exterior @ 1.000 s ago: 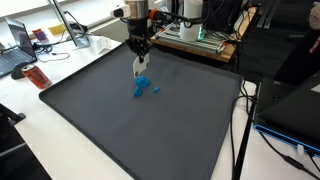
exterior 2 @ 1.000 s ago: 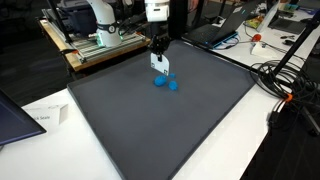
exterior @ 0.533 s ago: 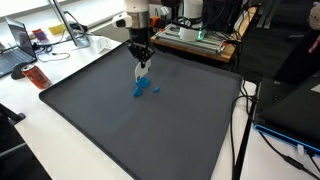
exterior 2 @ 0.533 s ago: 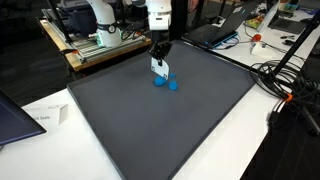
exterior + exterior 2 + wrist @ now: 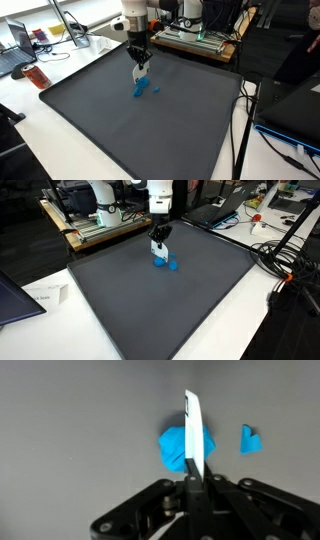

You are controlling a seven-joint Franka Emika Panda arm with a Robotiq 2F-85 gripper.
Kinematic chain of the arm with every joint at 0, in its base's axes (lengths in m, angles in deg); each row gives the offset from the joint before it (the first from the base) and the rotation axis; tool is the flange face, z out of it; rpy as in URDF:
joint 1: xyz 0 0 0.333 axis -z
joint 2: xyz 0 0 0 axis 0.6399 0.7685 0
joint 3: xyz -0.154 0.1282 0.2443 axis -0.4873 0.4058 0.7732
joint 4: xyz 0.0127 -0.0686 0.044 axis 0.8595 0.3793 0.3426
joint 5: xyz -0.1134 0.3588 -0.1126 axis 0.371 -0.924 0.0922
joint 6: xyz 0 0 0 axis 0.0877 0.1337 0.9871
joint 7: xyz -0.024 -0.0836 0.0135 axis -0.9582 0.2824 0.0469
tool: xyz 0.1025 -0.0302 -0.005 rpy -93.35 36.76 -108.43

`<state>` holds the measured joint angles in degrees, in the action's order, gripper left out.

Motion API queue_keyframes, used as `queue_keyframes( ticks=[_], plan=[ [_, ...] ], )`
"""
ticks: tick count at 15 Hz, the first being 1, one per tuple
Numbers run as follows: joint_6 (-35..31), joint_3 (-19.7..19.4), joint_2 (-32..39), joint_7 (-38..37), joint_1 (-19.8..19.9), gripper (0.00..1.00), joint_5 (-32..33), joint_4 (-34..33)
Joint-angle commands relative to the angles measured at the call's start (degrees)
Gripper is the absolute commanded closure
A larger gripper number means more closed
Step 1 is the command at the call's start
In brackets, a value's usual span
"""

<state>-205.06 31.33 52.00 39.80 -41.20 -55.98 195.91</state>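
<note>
Over the mat's far part: the gripper [image 5: 139, 62] hangs above the dark grey mat [image 5: 150, 135], close to its far edge.
Grip: jaws pinched fully together on a thin white card [image 5: 193, 425], held edge-on and pointing down.
Below the card: a blue lump [image 5: 174, 448] lies on the mat right under the card's tip; whether the two touch cannot be told.
Beside it: a small blue piece [image 5: 249, 439], just apart from the lump.
Open room: bare mat spreads wide on the near side and to both sides.
Edges: an equipment rack [image 5: 195, 38] stands past the far edge; cables [image 5: 243, 110] run along one side edge.
</note>
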Motion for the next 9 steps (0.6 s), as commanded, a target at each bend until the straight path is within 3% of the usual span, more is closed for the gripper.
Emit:
queue_keyframes(
  ticks=[1, 9],
  plan=[
    [1.2, -2.0, 2.1, -3.7, -1.0, 0.99, 3.4, -1.6],
    [2.3, -4.1, 3.3, -7.9, -1.8, 0.99, 6.6, -2.5]
  ],
)
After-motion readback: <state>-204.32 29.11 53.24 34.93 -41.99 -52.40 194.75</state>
